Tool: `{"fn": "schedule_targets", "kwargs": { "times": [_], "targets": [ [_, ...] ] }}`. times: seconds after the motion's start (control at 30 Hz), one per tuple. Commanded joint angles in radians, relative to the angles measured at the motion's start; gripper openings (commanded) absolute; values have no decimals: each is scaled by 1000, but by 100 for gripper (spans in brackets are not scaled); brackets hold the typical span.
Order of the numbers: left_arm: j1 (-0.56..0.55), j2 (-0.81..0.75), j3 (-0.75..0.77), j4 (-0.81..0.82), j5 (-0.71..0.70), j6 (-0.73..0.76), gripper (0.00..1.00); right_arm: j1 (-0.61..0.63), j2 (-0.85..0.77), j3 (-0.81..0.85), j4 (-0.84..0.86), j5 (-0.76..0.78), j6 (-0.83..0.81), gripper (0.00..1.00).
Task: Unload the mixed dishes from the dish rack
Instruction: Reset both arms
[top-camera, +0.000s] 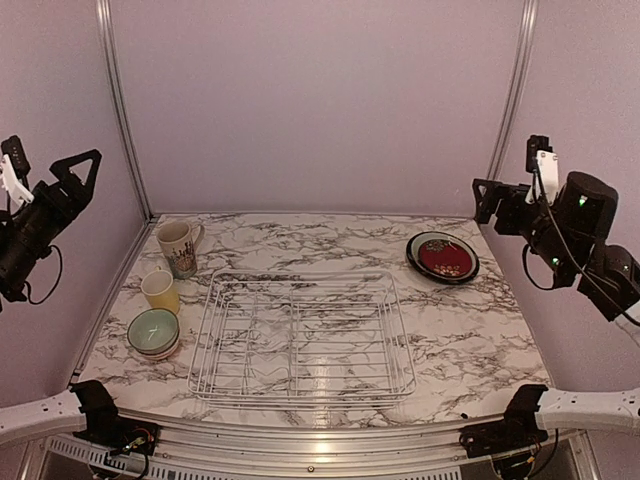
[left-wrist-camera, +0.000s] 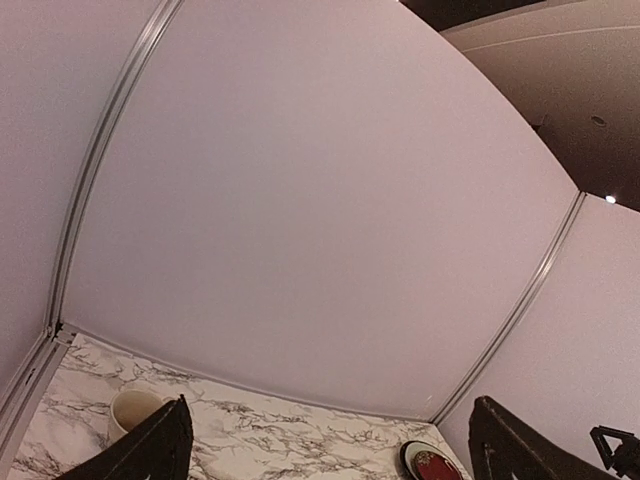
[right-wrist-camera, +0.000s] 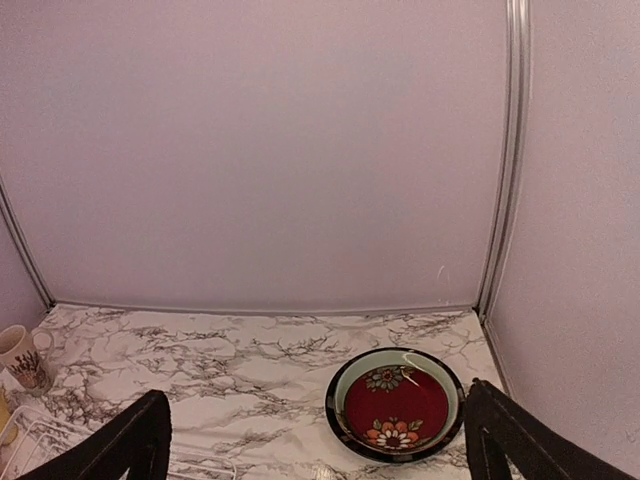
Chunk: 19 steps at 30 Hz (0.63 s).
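The dish rack (top-camera: 300, 335) of silver wire lies empty in the middle of the table. The tall cream mug (top-camera: 178, 247), the small yellow cup (top-camera: 160, 290) and the pale green bowl (top-camera: 153, 330), stacked on a white bowl with a red edge (top-camera: 158, 351), stand left of it. The dark red floral plate (top-camera: 444, 258) lies on the black-rimmed teal plate (top-camera: 417, 247) at the back right. My left gripper (top-camera: 50, 160) is open and empty, high at the left wall. My right gripper (top-camera: 512, 175) is open and empty, high at the right, above the plates (right-wrist-camera: 395, 403).
Pale walls with metal corner posts (top-camera: 120, 110) close in the marble table (top-camera: 470, 330) on three sides. The left wrist view shows the mug (left-wrist-camera: 130, 408) and the plates (left-wrist-camera: 432, 465) low down. The right wrist view shows the mug (right-wrist-camera: 22, 355) and a rack corner (right-wrist-camera: 30, 440).
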<state>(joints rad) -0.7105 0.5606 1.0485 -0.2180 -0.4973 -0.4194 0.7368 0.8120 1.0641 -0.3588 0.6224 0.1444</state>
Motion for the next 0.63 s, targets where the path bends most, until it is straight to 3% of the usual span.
{"fn": "schedule_targets", "kwargs": {
  "times": [0.0,0.6],
  "targets": [
    [2,-32,-31,134,-23,67,99,-4,-112,63,-7,88,-76,98],
    [2,-16,-46,136,-11,48,99,-3,-174,63,22,43,-96,99]
  ]
}}
